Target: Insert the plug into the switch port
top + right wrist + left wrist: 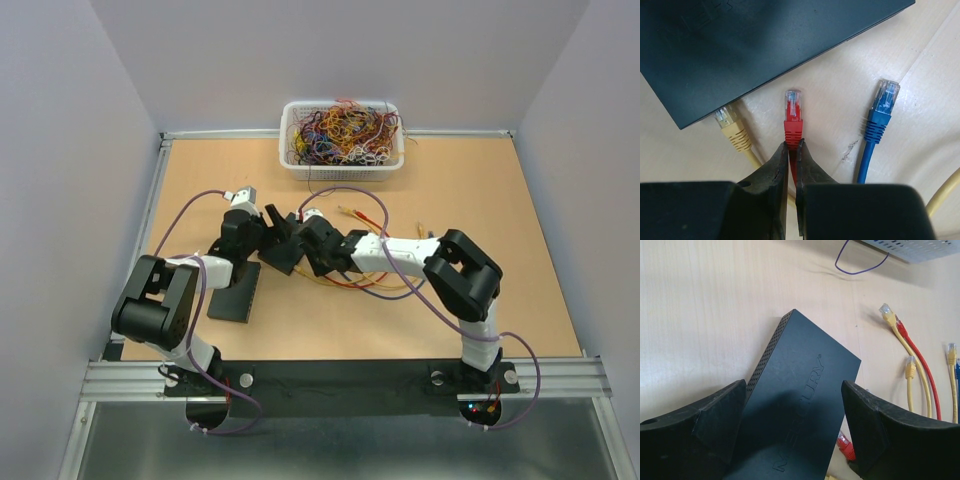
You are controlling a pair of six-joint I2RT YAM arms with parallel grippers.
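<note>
Grasp step: R pincer [793, 150] pinched on cable behind red plug [793, 112], plug lying on bench [840, 90] just short of switch [755, 45], L pincer [794, 390] wide astride switch; nxt lift, align w/ port (not visible), push in.

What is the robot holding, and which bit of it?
The right gripper pinches the red cable just behind its plug. The left gripper sits around the black box; whether it grips it cannot be told.

bright, even light — soft shadows, sharp
</note>
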